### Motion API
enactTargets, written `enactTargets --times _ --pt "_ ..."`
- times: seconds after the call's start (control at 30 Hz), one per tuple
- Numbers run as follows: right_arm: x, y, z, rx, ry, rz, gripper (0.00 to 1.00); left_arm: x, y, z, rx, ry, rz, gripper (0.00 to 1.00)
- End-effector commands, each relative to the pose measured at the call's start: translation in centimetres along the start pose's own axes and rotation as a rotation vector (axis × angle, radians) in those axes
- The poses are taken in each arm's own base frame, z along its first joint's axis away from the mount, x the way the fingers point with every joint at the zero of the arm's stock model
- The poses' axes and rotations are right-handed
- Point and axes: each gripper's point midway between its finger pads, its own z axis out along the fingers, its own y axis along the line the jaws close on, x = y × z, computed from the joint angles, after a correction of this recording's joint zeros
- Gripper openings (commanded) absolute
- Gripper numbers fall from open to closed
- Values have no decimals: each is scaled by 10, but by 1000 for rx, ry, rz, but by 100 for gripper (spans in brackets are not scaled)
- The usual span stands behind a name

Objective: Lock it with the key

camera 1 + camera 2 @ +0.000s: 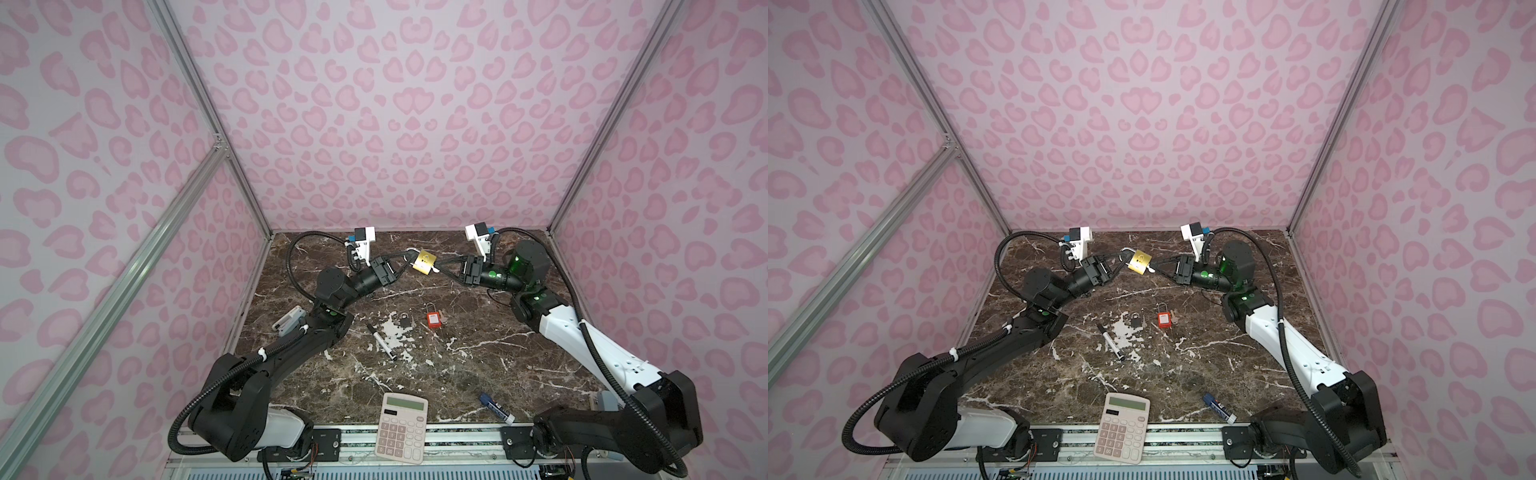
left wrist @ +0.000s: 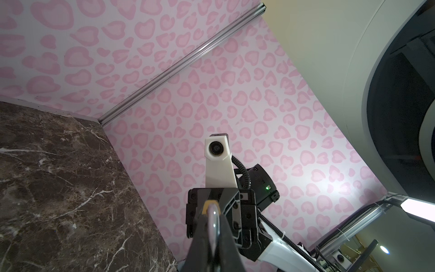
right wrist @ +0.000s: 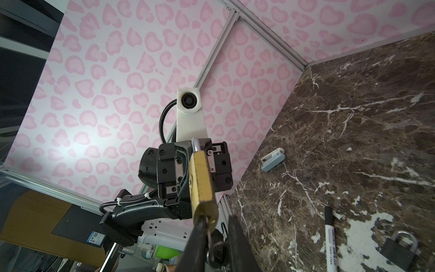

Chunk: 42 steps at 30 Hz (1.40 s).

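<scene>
Here, one brass padlock (image 1: 424,262) hangs above the table (image 1: 478,365), near its back edge, between two arms. The left fingers (image 2: 200,247) are clamped on its shackle (image 2: 214,221), and the right fingers (image 3: 240,245) stand slightly apart astride the one key (image 3: 208,232) in its base. On the table lie one black padlock (image 1: 405,321), one red padlock (image 1: 433,322), two markers (image 1: 383,341) and one calculator (image 1: 402,428).

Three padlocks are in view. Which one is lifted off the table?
The brass padlock, held in the air by the left pincer; the black padlock and the red padlock both lie on the marble table.
</scene>
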Motion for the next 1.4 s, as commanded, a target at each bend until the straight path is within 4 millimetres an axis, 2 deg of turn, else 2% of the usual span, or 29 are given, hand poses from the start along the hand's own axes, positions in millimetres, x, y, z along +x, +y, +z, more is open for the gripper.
enactTargets --times 0.0,0.1,0.23,0.5,1.07,1.13,1.23,1.37 --pt "3 0 -1 -5 6 -4 12 -6 -17 1 63 -17 33 4" --pt "4 0 -2 -5 3 -7 4 -6 -15 0 60 -21 29 4" --pt "6 -1 -4 0 0 -4 0 -6 -11 -1 49 -31 18 4" --pt "14 -10 -10 43 7 -3 0 -7 0 -2 25 -51 1 4" --pt "28 -33 -43 146 -11 28 0 -8 9 6 14 -35 16 4" --pt "27 -39 -50 177 -28 32 0 -2 19 9 -23 5 53 4" --pt "27 -56 -65 261 -69 61 0 17 54 11 -133 93 70 4" --pt "23 -78 -93 379 -165 115 0 54 99 14 -255 243 103 4"
